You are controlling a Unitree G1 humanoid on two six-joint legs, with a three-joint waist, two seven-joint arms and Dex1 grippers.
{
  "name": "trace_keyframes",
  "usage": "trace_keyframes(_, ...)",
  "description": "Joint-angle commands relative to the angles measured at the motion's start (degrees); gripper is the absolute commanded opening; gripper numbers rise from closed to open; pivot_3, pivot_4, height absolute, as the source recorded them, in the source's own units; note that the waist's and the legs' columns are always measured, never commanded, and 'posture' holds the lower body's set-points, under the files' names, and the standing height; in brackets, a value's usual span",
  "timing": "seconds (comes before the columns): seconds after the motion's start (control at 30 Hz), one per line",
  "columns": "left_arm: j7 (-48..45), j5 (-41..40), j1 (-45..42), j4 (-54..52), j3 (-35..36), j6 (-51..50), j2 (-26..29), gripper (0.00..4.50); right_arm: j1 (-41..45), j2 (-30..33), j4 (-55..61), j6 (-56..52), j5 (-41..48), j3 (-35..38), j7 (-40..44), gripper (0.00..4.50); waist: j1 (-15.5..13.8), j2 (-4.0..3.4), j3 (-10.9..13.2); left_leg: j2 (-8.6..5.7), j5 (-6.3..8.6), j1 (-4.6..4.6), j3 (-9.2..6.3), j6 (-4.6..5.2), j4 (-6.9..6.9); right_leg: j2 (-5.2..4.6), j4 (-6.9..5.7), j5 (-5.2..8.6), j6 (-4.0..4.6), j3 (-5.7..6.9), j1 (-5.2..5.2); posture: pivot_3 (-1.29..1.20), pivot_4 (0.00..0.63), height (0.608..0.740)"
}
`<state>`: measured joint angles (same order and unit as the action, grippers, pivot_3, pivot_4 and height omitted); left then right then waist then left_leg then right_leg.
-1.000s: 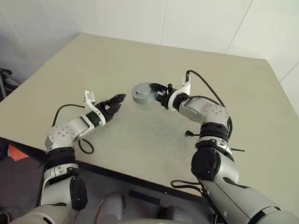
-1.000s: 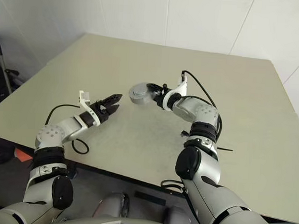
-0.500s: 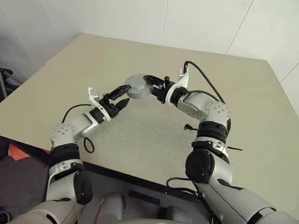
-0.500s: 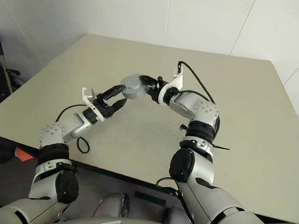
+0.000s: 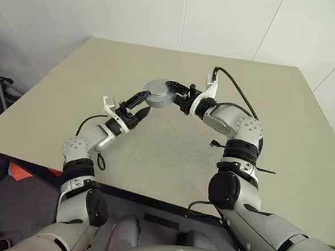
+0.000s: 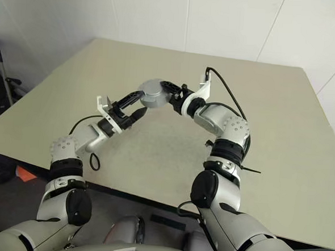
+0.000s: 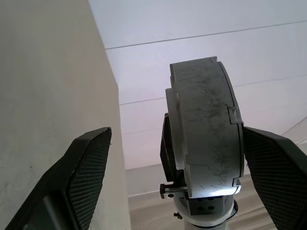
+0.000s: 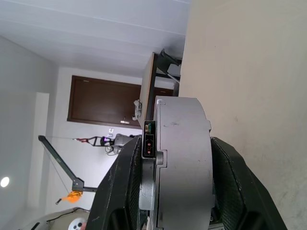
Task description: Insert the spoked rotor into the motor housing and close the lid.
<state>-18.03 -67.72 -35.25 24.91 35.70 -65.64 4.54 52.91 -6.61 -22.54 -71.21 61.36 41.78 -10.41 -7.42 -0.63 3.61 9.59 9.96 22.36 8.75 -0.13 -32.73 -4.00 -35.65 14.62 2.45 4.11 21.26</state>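
While right tool [image 5: 170,95] grips motor housing [image 5: 158,94], left tool [image 5: 138,105] gapes.

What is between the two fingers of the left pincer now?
The motor housing, held edge-on by the right pincer, sits in the gap between the open left pincer fingers. It nearly touches one finger; the left wrist view shows this.

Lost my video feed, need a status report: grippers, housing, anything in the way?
Right gripper shut on the motor housing, held above the table. Left gripper open, fingers either side of the housing, not gripping. Nothing in the way.
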Motion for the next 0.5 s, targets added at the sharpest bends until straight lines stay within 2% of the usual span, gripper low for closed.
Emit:
trace_keyframes(0.03,-0.4,-1.8,-1.0,-2.7,-1.5,-1.3,0.7,4.46,0.6,-0.9,1.0,-1.4,2.4,-3.2,0.5,2.04,0.0,0.0,0.0,0.0,0.0,0.0,0.0,0.0,0.0,0.0,0.0,0.0,0.0,0.0,0.0,0.0,0.0,0.74)
trace_keyframes(0.5,0.7,-2.5,2.0,-5.3,-1.1,-3.5,4.4,4.46,1.9,2.9,-3.6,1.5,0.7,-6.1,3.4,2.04,0.0,0.0,0.0,0.0,0.0,0.01,-0.02,0.0,-0.06,0.0,-0.01,-0.02,-0.03,0.0,-0.03,0.0,0.0,0.74)
